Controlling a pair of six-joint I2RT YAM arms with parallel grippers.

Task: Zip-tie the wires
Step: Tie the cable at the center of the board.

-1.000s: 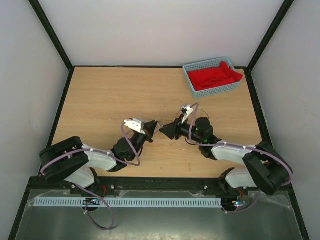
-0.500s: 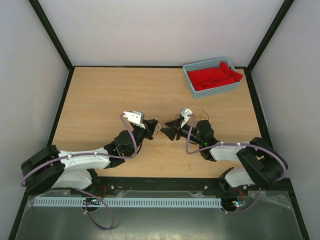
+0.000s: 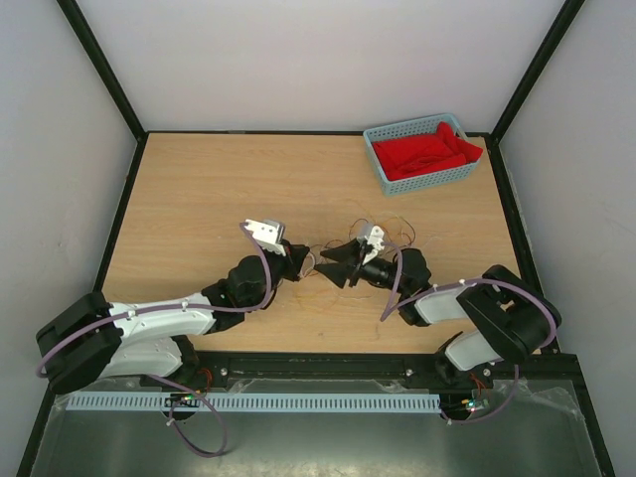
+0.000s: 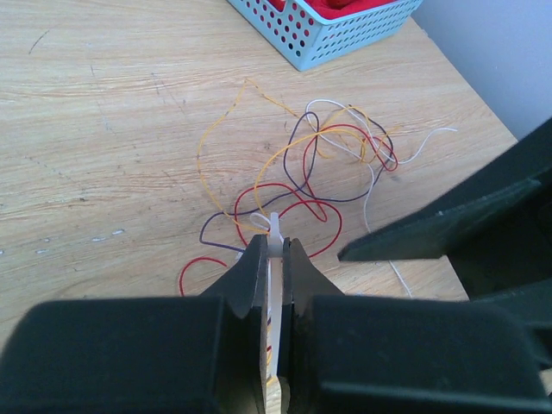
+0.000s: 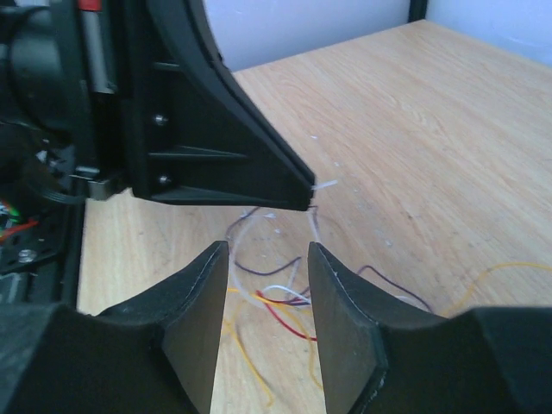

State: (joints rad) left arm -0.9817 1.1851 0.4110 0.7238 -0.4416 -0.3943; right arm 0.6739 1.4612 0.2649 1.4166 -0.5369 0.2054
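From above: in the far right corner of the bench (image 3: 219, 189), a blue basket (image 3: 429, 182) filled with red cloth (image 3: 427, 151), close to the back and right edges. Near mid-bench, left claw (image 3: 302, 262) and right claw (image 3: 324, 266) tip to tip, nearly touching. Thin wires (image 3: 396, 225) strewn around and behind the right one. Bare wood over the far left half, and between wires and basket.

From the left wrist: left claw (image 4: 274, 250) clamped together on a white zip tie (image 4: 275, 237) standing between the fingers. Just beyond, flat on the bench, red, orange, dark and white wires (image 4: 302, 172) in a loose tangle. Basket (image 4: 328, 39) at the top, well apart from the tangle.

From the right wrist: right claw (image 5: 266, 254) apart, nothing between the fingers. Wires (image 5: 276, 304) on the bench below the gap. Left claw (image 5: 302, 194) just ahead. Open wood beyond, to the right.
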